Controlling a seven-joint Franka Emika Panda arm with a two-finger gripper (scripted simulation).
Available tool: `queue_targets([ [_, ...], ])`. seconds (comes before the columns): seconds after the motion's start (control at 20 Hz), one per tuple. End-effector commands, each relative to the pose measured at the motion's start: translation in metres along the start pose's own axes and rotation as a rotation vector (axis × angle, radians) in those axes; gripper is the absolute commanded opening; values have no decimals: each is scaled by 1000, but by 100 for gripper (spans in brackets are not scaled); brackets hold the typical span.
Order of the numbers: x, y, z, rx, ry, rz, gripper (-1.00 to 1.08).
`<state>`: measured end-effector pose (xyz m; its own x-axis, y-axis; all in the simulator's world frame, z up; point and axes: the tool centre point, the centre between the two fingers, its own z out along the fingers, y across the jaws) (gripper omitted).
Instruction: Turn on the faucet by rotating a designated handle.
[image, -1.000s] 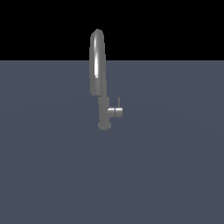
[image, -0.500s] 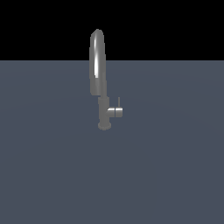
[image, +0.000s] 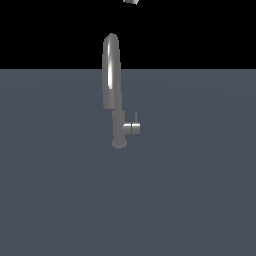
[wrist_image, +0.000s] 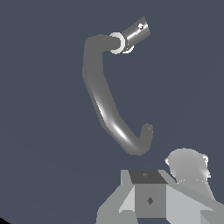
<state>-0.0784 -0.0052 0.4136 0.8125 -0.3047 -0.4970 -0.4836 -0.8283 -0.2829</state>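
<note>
The faucet (image: 112, 75) stands upright on the dark grey surface, its glossy arched spout rising from a straight column on a small round base. The handle (image: 132, 128), a short grey stub, juts from the column toward the exterior view's right, with a thin pin lever (image: 136, 118) pointing up. Only a small grey piece of my gripper (image: 131, 1) shows at the exterior view's top edge, high above the faucet. From above, the wrist view shows the faucet (wrist_image: 103, 100), the handle (wrist_image: 134, 34) and grey parts of the gripper (wrist_image: 151, 194), well apart from the handle. The fingers' spacing is unclear.
A flat dark grey surface (image: 200, 200) spreads around the faucet on all sides. Behind it the background is black. No other object shows.
A small grey piece of the gripper has come into the exterior view at its top edge. The faucet and handle have not moved.
</note>
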Motion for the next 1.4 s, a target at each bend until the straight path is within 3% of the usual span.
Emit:
queue_targets([
  [0.0, 17, -2, 3, 40, -40, 39, -100],
  [0.75, 120, 0, 34, 299, -296, 285, -100],
  [1.35, 206, 14, 90, 549, -543, 524, -100],
])
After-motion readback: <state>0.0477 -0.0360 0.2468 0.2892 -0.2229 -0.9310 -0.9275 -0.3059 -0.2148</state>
